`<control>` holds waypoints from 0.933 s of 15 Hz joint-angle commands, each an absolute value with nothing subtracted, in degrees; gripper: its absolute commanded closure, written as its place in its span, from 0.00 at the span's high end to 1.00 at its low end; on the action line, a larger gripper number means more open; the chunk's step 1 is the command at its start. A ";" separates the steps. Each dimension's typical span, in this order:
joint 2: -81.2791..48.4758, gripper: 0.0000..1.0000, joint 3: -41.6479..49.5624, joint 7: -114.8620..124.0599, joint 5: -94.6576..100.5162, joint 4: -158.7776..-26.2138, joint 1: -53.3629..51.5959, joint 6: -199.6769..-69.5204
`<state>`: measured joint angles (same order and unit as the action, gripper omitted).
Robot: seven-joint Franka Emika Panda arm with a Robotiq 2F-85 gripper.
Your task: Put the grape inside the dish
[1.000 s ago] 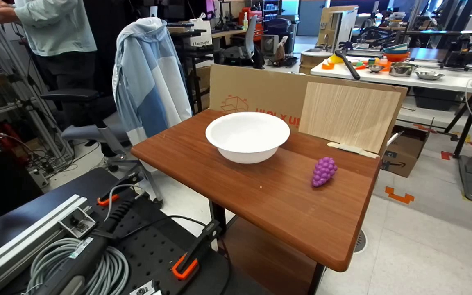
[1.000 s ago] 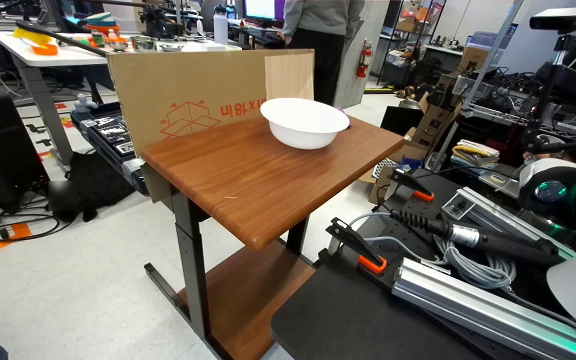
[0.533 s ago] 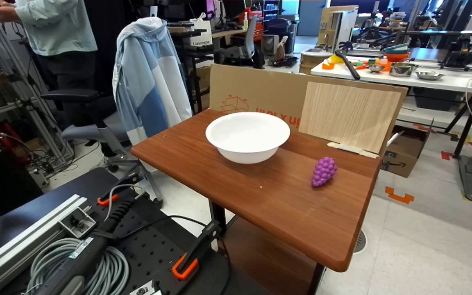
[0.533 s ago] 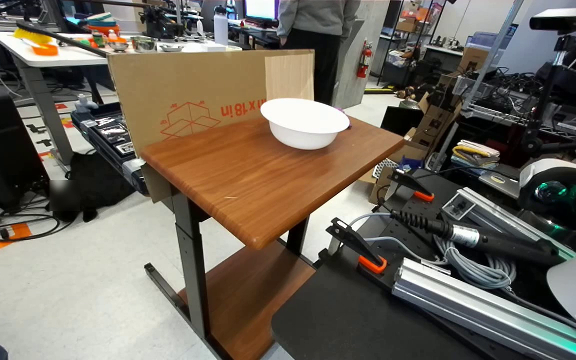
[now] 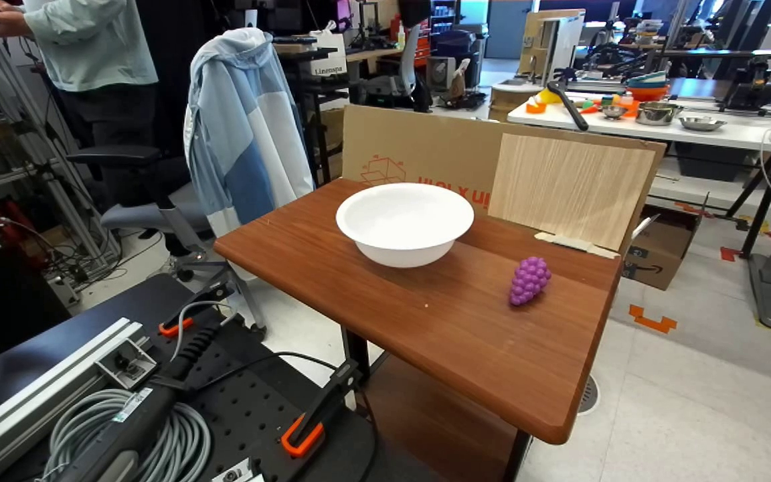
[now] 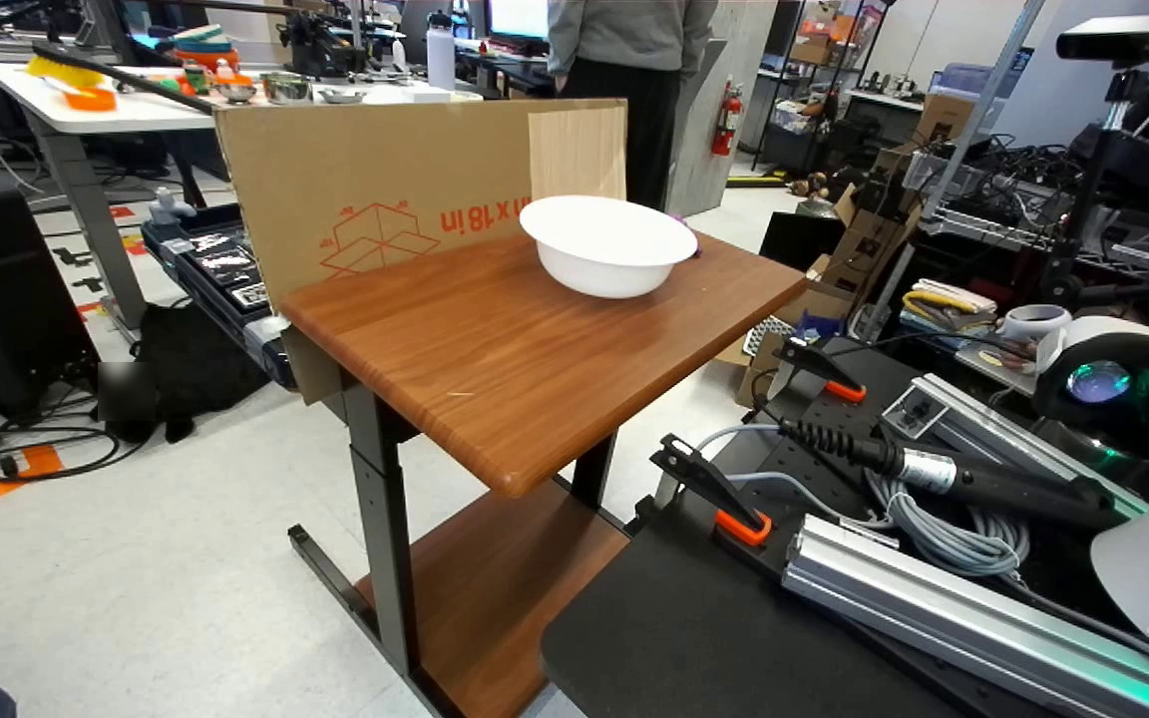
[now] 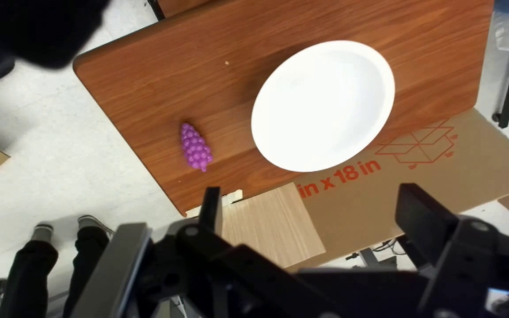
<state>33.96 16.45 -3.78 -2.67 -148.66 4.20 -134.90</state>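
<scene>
gripper: jaws spread, nothing between | grape on table, apart from dish | risk: off-centre pinch could roll bumpy grape away

- Glossy, bumpy plastic is shown by the grape.
- The dish is finished smooth and plain.
- The counter is surfaced in smooth, faintly glossy wood grain.
- Matt cardboard is seen at its far edge.
- The pincer is finished in matt black.
- Bare metal is seen on the rail.
</scene>
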 commanded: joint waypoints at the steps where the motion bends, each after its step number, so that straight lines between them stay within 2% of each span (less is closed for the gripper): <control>1: 19.63 1.00 20.86 -6.84 -7.75 -138.10 4.93 -136.44; 2: 16.44 1.00 23.97 -6.04 -7.89 -135.71 3.24 -136.31; 8: -4.86 1.00 28.87 -1.60 -17.39 -123.70 3.67 -136.79; 9: -8.41 1.00 24.36 -1.71 -20.24 -121.43 8.43 -135.98; 14: -23.25 1.00 17.55 -0.57 -22.73 -107.57 14.85 -129.64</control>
<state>-14.73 21.83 -1.24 -22.48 -118.09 10.50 -135.99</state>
